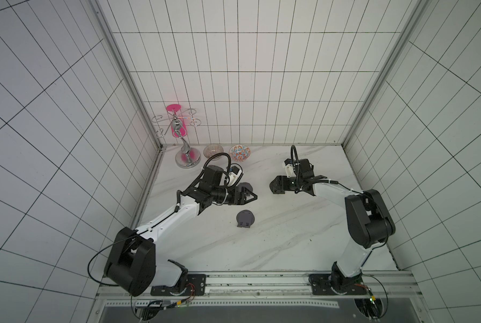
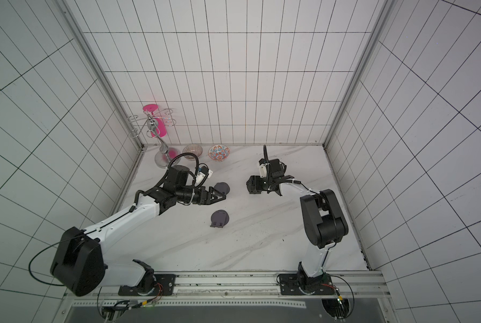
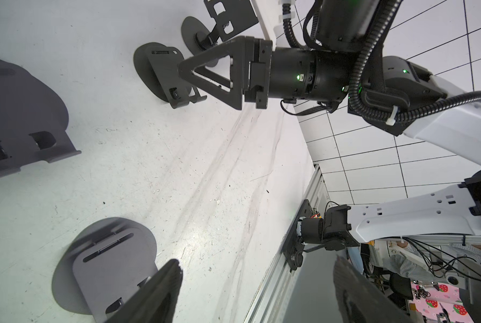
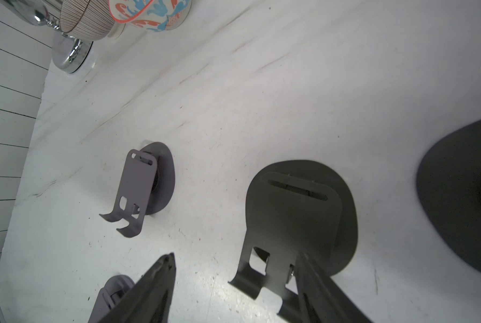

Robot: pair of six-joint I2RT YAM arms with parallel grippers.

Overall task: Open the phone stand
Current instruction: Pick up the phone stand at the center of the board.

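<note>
A chrome rack (image 1: 188, 160), a striped bowl (image 1: 213, 151) and a patterned bowl (image 1: 239, 153) line the marbled desk's (image 1: 289, 223) far edge.

A grey phone stand (image 1: 245, 219) lay on the marble table (image 1: 289, 240), the left gripper (image 1: 254, 196) just beyond it, the right gripper (image 1: 273, 186) farther to its right.

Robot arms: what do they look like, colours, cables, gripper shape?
The left arm and right arm have white shells and black joints. Black corrugated conduit loops at each wrist, held by white zip ties. The left gripper and right gripper are black with hollow triangular fingers. Green lights glow on the right wrist.
</note>
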